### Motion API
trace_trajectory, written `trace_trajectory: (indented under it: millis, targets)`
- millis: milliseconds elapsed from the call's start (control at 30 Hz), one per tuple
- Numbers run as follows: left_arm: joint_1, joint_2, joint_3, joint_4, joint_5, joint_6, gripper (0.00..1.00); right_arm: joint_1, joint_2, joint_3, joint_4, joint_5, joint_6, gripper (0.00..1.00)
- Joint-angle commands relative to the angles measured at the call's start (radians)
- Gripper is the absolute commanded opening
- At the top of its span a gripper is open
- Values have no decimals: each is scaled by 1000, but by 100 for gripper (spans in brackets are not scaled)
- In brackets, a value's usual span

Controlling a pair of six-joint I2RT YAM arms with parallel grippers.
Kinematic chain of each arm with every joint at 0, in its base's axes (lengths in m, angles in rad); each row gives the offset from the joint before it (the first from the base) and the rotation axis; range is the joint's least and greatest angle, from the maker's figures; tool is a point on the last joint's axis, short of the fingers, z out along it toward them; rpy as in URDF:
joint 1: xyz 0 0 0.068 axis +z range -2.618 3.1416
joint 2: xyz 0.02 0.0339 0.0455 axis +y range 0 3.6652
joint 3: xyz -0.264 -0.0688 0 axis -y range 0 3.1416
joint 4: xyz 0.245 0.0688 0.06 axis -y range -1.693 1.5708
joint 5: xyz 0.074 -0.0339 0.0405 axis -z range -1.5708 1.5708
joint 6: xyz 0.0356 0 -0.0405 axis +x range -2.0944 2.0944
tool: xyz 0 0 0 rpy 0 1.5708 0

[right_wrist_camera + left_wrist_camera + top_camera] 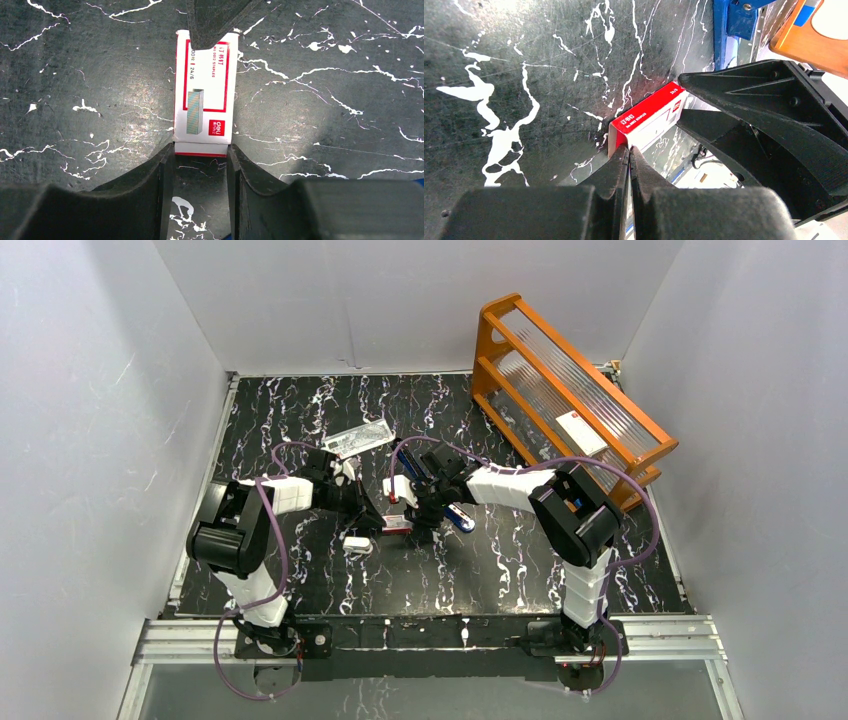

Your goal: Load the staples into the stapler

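No loose grey staples show in any view. The blue stapler (461, 519) lies just right of my right gripper and shows at the top of the left wrist view (728, 25). A small red-and-white box (398, 525) lies flat between the two grippers. My right gripper (200, 150) has its fingertips against both sides of the box's (204, 95) near end, where a white inner part sticks out. My left gripper (629, 148) is shut, and its tip touches the opposite end of the box (649, 116).
A small white-silver gadget (358, 545) lies near the left gripper. A clear flat packet (360, 437) lies further back. An orange rack (570, 390) leans at the back right. White walls enclose the black marbled table (500, 570).
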Motion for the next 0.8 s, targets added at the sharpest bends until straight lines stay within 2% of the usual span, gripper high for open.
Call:
trace_trajectory:
  millis: [0,267,400,567,767]
  targets:
    - [13,-11,13,-44,10,21,0,2,5,-15,31,23,-6,33]
    - [82,-24,105,-224,-3,192,0,2,-13,-8,-16,38,-28,32]
    - [119,-5,117,-257,10,229,0,3,-9,5,-28,32,-29,30]
    - [206,-17,141,-284,7,249,0,2,15,37,-30,28,-8,32]
    - [290,-33,159,-342,-69,328,0,2,55,104,-53,42,8,36]
